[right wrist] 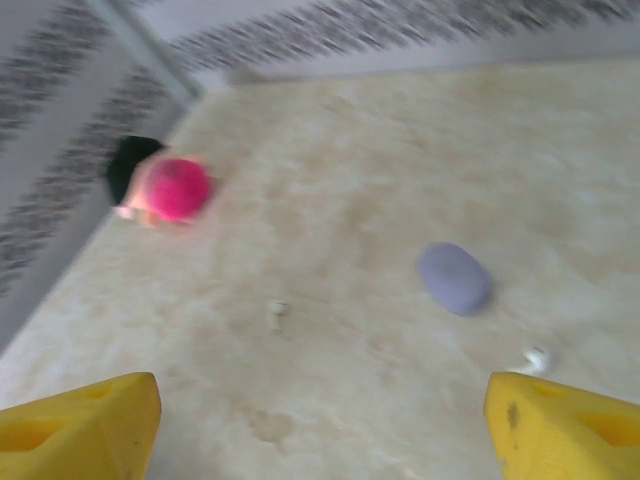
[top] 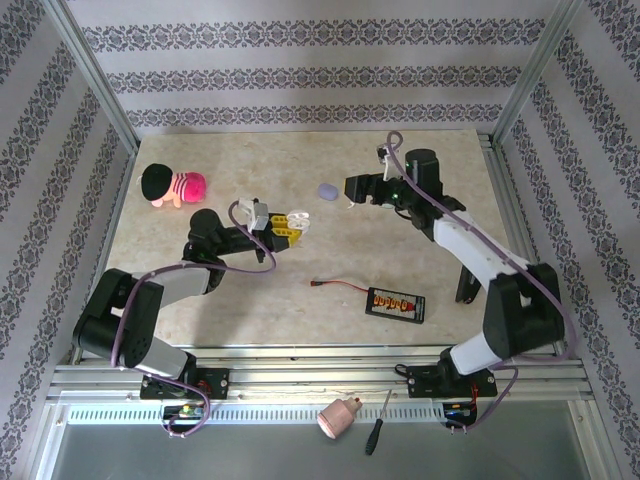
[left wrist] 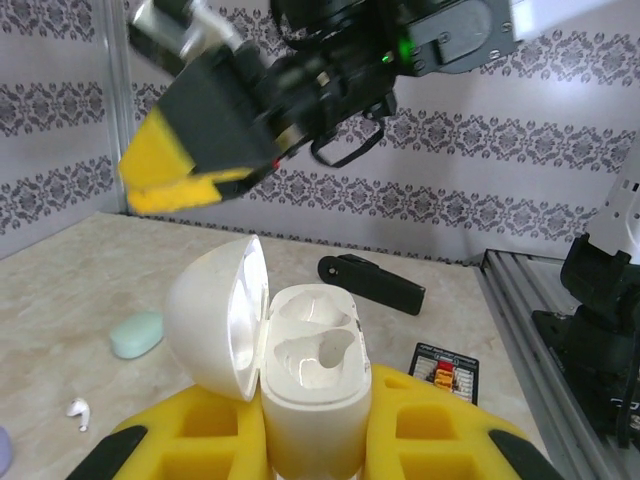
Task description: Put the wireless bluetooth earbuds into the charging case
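Note:
My left gripper (left wrist: 315, 440) is shut on a white charging case (left wrist: 312, 370), held upright between its yellow fingers (left wrist: 440, 435). The lid stands open to the left and both sockets are empty. From above, the case (top: 301, 222) sits at the left gripper's (top: 291, 229) tip, mid-table. One white earbud (right wrist: 277, 315) lies on the table ahead of my right gripper (right wrist: 320, 410). Another white earbud (right wrist: 537, 357) lies by that gripper's right finger. The right gripper is open with nothing between its fingers. It hovers (top: 349, 190) beside a lavender case (top: 327, 190).
A pink and black plush toy (top: 172, 185) lies at the back left. A black battery pack (top: 396, 303) with a red wire lies near the front. A pale green case (left wrist: 137, 334) and a white earbud (left wrist: 78, 412) lie left of the held case. The lavender case (right wrist: 455, 277) lies shut.

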